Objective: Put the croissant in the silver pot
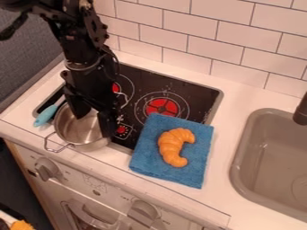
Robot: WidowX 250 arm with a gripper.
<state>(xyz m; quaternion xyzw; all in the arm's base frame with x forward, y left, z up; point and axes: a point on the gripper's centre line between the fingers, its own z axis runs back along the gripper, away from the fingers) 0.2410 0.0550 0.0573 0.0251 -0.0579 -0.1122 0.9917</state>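
Note:
My gripper hangs over the silver pot at the left front of the stove, its two fingers spread apart with nothing between them. Part of the pot's rim and inside is hidden behind the fingers. To the right of the gripper, the orange croissant lies curved on a folded blue towel, which rests partly on the stove's front right area and partly on the white counter.
A light-blue handle sticks out left of the pot. The black stove top has red burner marks. A grey sink with a dark faucet is at the right. White tiles line the back.

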